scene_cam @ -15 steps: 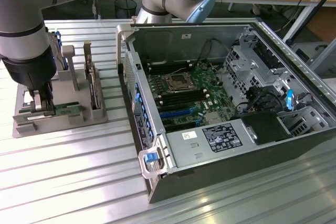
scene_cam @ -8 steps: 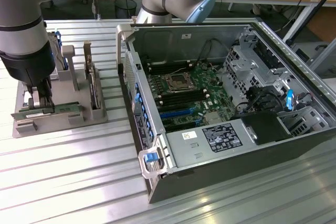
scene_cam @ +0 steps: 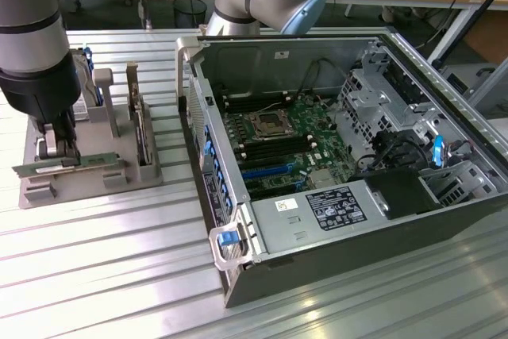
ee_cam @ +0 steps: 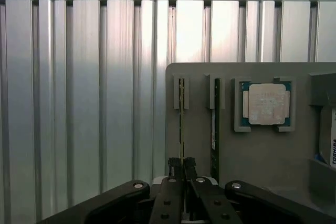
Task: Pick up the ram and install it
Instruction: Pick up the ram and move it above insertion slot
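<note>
The ram is a long thin green stick lying along the front of the grey holder at the exterior view's left. My gripper comes straight down on it and is shut on its top edge near the middle. In the wrist view the ram shows edge-on between the black fingertips, in line with its slot in the holder. I cannot tell whether it has left the slot. The open computer case with its motherboard lies to the exterior view's right, apart from the gripper.
A second green stick stands in the neighbouring slot, close to my fingers. A processor chip and a hard drive also sit in the holder. The case's tall wall stands between holder and motherboard. Ribbed metal tabletop surrounds everything.
</note>
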You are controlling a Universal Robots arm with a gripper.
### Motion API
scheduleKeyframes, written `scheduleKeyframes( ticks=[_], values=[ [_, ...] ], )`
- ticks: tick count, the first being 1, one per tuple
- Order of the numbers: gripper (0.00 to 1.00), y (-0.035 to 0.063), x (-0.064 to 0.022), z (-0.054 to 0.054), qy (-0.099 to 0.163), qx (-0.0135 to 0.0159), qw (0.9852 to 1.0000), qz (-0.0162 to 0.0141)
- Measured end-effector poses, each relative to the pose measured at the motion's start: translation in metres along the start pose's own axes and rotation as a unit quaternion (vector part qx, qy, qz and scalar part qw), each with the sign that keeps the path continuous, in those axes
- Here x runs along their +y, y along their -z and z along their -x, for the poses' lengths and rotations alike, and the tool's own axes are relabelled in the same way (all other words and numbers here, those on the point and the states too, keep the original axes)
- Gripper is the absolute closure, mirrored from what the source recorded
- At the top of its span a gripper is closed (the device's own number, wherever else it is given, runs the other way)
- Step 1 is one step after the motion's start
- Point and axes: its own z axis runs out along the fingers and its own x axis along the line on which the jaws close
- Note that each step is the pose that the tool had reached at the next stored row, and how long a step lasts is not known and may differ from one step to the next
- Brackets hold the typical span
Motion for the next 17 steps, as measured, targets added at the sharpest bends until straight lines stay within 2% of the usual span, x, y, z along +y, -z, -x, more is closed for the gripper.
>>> scheduleKeyframes(
  ticks=[17],
  values=[
    [0.87,0.0374,0.0009,-0.001,0.000,0.0000,1.0000,0.0000]
  ],
)
